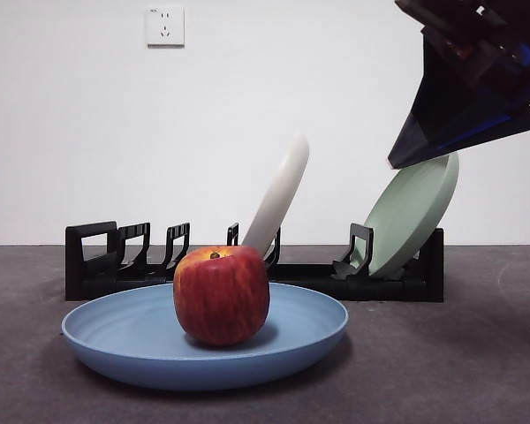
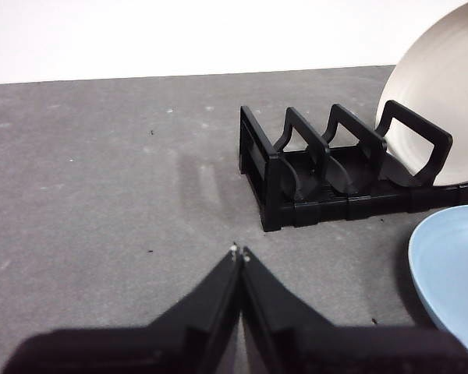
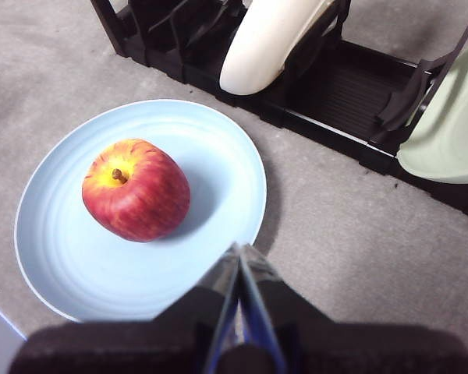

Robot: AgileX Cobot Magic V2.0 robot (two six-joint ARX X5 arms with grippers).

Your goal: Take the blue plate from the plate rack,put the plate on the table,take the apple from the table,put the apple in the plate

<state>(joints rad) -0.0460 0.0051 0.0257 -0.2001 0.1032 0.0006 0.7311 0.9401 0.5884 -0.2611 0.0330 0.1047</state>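
Right wrist view: right hand (image 3: 240, 251) seemingly closed, empty, above blue plate (image 3: 78, 265).

Bare table (image 1: 477, 371) flanks the blue plate (image 1: 124, 340); plate rack (image 1: 397, 287) blocks behind it

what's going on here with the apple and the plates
The apple sits in the blue plate, which lies flat on the table in front of the plate rack. A cream-white plate and a pale green plate lean in the rack. Nothing is being held: the right pincer is shut and empty, above the blue plate's edge, and the left pincer is shut over bare table beside the rack's end.
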